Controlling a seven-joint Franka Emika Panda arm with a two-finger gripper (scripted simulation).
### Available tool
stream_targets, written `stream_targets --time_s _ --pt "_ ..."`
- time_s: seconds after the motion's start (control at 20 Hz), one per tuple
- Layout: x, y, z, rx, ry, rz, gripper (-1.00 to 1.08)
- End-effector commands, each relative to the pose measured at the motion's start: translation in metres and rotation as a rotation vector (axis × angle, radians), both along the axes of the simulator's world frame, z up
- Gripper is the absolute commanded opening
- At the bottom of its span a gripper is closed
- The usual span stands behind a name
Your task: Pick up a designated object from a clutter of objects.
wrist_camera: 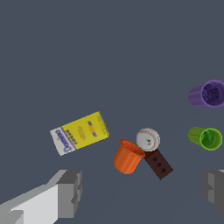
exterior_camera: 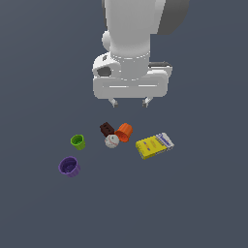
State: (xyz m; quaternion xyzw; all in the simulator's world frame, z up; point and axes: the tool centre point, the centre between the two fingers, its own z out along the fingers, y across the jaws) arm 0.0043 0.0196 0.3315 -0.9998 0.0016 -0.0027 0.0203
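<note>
Lying flat, yellow box [wrist_camera: 79, 132] shows small, unreadable print.

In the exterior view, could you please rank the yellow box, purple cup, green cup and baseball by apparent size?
1. yellow box
2. purple cup
3. green cup and baseball: they look alike, so I won't rank them.

Cut off by the wrist view's edge: purple cup [wrist_camera: 209, 94], both fingers [wrist_camera: 68, 192]. Box [wrist_camera: 79, 132] print too small to read.
</note>
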Motion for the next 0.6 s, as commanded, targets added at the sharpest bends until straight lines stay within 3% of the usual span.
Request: stream_targets --time_s 0.0,0.55 --pt "0.0000 0.0000 0.0000 0.000 0.000 0.000 0.28" --pt "0.0026 -0.0022 -0.0038 -0.001 0.002 0.013 0.28"
